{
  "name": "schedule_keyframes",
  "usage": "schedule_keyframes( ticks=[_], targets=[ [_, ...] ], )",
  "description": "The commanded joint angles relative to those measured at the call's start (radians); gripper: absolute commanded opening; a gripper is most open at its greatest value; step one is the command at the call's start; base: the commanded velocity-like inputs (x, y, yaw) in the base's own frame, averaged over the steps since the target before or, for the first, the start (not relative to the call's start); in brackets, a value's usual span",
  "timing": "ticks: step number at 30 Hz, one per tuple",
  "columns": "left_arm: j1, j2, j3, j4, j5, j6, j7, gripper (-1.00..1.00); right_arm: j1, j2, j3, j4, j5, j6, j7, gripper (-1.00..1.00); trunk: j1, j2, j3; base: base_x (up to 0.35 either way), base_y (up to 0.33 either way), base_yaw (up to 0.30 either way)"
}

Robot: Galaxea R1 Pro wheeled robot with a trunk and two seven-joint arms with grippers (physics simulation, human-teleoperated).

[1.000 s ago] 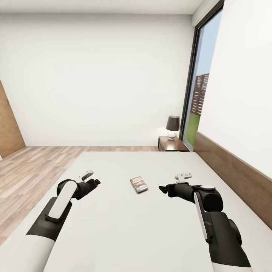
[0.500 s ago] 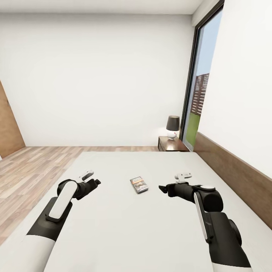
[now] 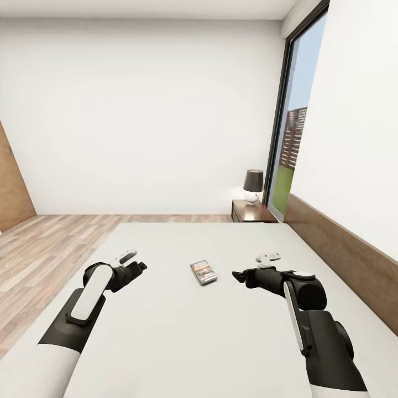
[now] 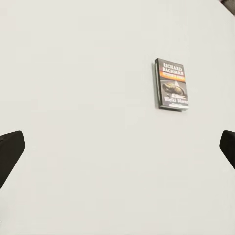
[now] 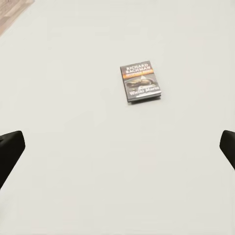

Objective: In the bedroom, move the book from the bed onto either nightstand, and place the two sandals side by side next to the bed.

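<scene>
Book [image 3: 203, 272] lies flat, cover up, mid-mattress on the bed [image 3: 166, 331]; dark cover, white "RICHARD BACHMAN" lettering, orange band, grey picture. Bed: pale grey-white mattress, dark brown headboard along one side. Nightstand [image 3: 251, 211] stands beyond the bed's far corner by the window, dark brown wood.

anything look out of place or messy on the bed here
Only the book: it lies flat, cover up, alone in the middle of the bare bed, slightly skewed to its edges. It looks undamaged. Both hands hover open, apart from it.
</scene>
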State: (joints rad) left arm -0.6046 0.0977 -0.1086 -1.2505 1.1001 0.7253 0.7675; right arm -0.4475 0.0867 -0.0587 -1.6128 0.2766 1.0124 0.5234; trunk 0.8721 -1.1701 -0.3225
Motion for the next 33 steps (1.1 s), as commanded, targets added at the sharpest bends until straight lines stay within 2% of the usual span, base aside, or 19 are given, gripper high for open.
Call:
schedule_keyframes(
  ticks=[1, 19, 22, 23, 30, 31, 32, 33],
  targets=[
    [-0.001, 0.001, -0.002, -0.001, 0.01, -0.001, 0.01, 1.0, -0.001, 0.001, -0.002, -0.001, 0.01, 0.002, 0.01, 1.0, 0.0, -0.001, -0.001, 0.026, 0.0, 0.0],
    [-0.01, 0.0, -0.001, -0.006, 0.016, 0.006, 0.014, 1.0, -0.006, 0.001, -0.006, -0.001, 0.01, 0.004, 0.011, 1.0, 0.0, -0.001, -0.001, 0.006, 0.0, 0.0],
    [-0.013, 0.0, -0.003, -0.009, 0.014, 0.022, 0.021, 1.0, -0.008, 0.001, -0.007, -0.001, 0.01, 0.005, 0.011, 1.0, 0.0, -0.001, -0.001, 0.0, 0.0, 0.0],
    [-0.023, -0.001, -0.002, -0.017, 0.011, 0.064, 0.036, 1.0, -0.01, 0.002, -0.007, -0.001, 0.01, 0.004, 0.011, 1.0, 0.0, -0.001, -0.001, 0.0, 0.0, -0.037],
    [-0.041, -0.01, -0.002, -0.053, 0.013, 0.084, 0.061, 1.0, -0.018, 0.002, -0.009, -0.001, 0.011, 0.008, 0.008, 1.0, 0.004, -0.008, -0.004, 0.0, 0.0, -0.019],
    [-0.043, -0.01, -0.002, -0.067, 0.015, 0.086, 0.068, 1.0, -0.025, 0.002, -0.009, 0.002, 0.012, 0.009, 0.005, 1.0, 0.008, -0.015, -0.008, 0.0, 0.0, -0.008],
    [-0.046, -0.012, 0.0, -0.111, 0.021, 0.091, 0.09, 1.0, -0.092, 0.004, -0.02, 0.054, 0.014, 0.024, -0.02, 1.0, 0.012, -0.022, -0.011, 0.0, 0.0, -0.004],
    [-0.047, -0.012, 0.0, -0.122, 0.024, 0.093, 0.097, 1.0, -0.126, 0.005, -0.026, 0.097, 0.014, 0.031, -0.035, 1.0, 0.015, -0.029, -0.014, 0.0, 0.0, -0.003]
  ],
)
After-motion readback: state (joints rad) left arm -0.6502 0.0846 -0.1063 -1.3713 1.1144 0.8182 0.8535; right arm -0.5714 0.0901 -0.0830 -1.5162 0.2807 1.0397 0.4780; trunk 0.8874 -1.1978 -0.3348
